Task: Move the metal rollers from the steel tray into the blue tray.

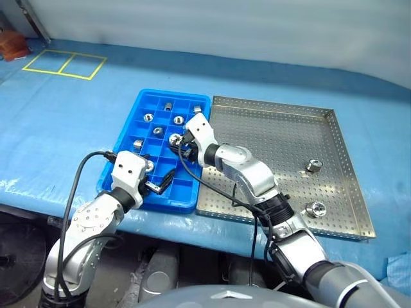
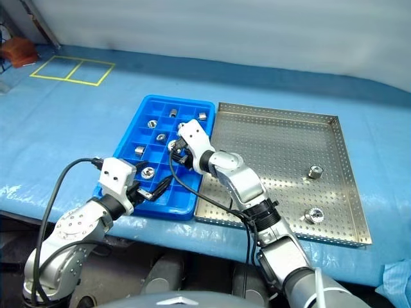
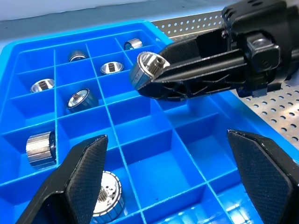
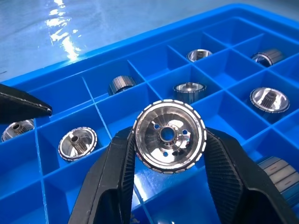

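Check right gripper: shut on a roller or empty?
Shut on a roller: the right gripper pinches it between both fingers above the blue tray.

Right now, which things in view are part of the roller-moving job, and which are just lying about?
Part of the job:
- steel tray
- two rollers on it
- blue tray with rollers already in its compartments
- roller held in the right gripper
- left gripper, open

Lying about:
- yellow tape squares
- blue table cover
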